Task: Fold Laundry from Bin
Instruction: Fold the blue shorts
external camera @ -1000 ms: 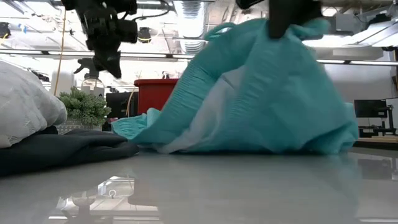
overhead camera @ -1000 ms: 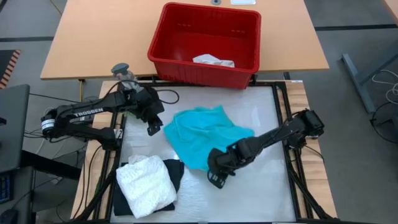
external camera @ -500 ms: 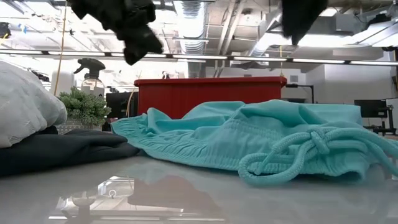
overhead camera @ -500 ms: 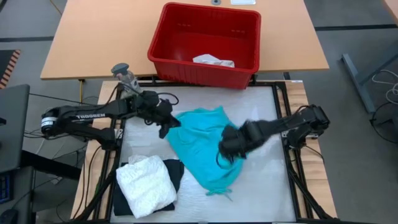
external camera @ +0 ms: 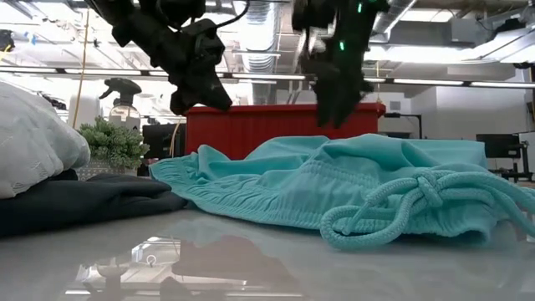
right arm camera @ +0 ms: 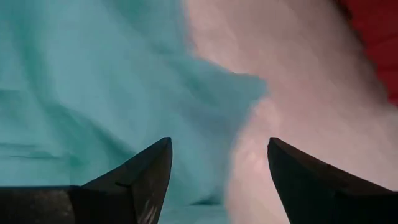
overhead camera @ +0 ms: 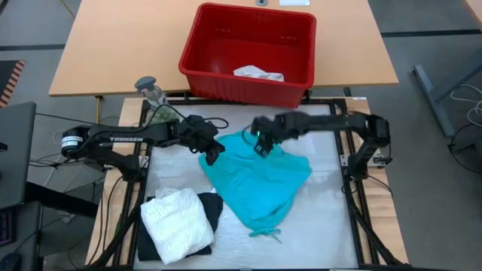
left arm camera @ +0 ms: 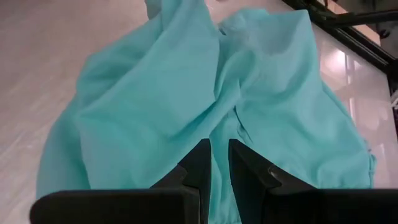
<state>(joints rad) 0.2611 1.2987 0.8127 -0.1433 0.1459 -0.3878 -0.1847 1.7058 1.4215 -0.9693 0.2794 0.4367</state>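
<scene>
Judging the teal garment [overhead camera: 256, 177] limp and light, we advise gripping its bin-side corners; left gripper [overhead camera: 213, 152] nearly closed and empty, right gripper [overhead camera: 261, 145] wide, empty.

teal garment [overhead camera: 260, 181] spread flat, both pincers over its far edge

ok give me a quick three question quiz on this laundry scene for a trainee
1. True or false: the teal garment lies inside the red bin.
2. Which pincer has its fingers spread wide: A) left pincer B) right pincer?
3. Fill in: on the table's near left corner, the folded white garment sits on top of the ____ garment.

Key: 1 false, it is spread on the table. 2 B; the left's fingers are nearly together. 3 black.
</scene>
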